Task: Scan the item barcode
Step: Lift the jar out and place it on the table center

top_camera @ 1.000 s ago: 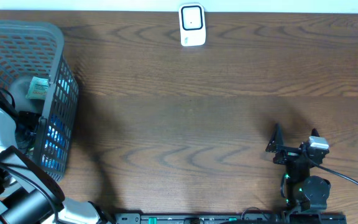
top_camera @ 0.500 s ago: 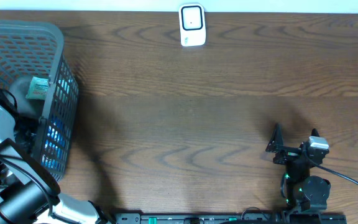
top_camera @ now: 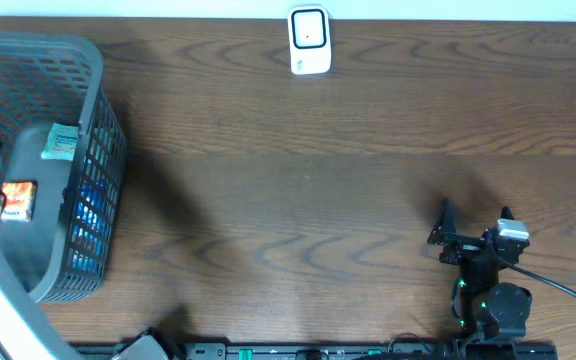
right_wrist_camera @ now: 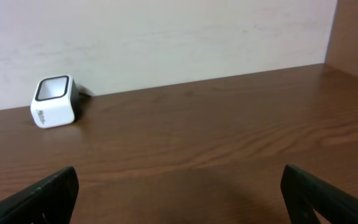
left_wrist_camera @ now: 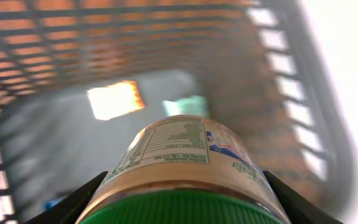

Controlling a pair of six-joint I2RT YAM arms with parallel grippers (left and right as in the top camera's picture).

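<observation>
Now: left hand (left_wrist_camera: 182,199) closed on jar (left_wrist_camera: 176,149), one finger each side of green lid (left_wrist_camera: 160,214). Jar held up above basket, printed label facing wrist camera. Teal packet (top_camera: 61,141) lies on basket floor, by right wall. Scanner (top_camera: 308,41) well right of basket, at far edge of counter (top_camera: 318,180), beside back wall. Right hand (right_wrist_camera: 179,183) far right of basket, near front edge of counter, fingers spread wide, nothing between them.
</observation>
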